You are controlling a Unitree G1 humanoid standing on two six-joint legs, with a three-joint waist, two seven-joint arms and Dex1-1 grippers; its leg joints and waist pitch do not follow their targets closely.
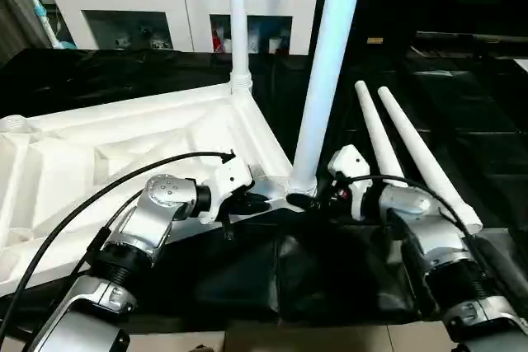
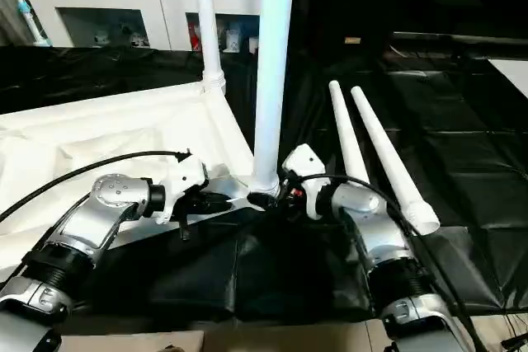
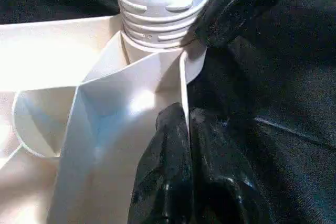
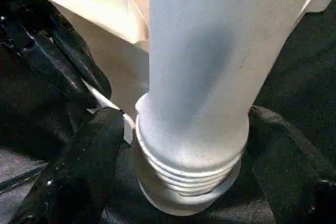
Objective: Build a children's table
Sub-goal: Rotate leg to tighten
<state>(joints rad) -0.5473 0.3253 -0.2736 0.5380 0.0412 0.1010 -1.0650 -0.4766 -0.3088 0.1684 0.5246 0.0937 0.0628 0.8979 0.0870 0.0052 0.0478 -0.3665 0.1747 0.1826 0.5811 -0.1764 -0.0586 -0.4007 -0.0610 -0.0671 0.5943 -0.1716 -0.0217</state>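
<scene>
The children's table top (image 1: 99, 154) lies upside down on the black cloth, ribs facing up. One white leg (image 1: 238, 22) stands upright in the far corner socket. A second leg (image 1: 330, 63) stands in the near corner socket, its threaded base (image 4: 189, 177) at the socket. My left gripper (image 3: 187, 116) is shut on the thin rim of the table top beside that corner. My right gripper (image 4: 189, 145) is open, with one black finger (image 4: 79, 171) on each side of the leg's base. Two loose legs (image 1: 379, 138) (image 1: 425, 158) lie side by side to the right.
A white cabinet with glass doors (image 1: 190, 6) stands behind the draped table. Folded black cloth (image 1: 313, 278) bunches under both wrists. A black cable (image 1: 124, 179) arcs over my left forearm. The table's front edge (image 1: 247, 340) runs just below my arms.
</scene>
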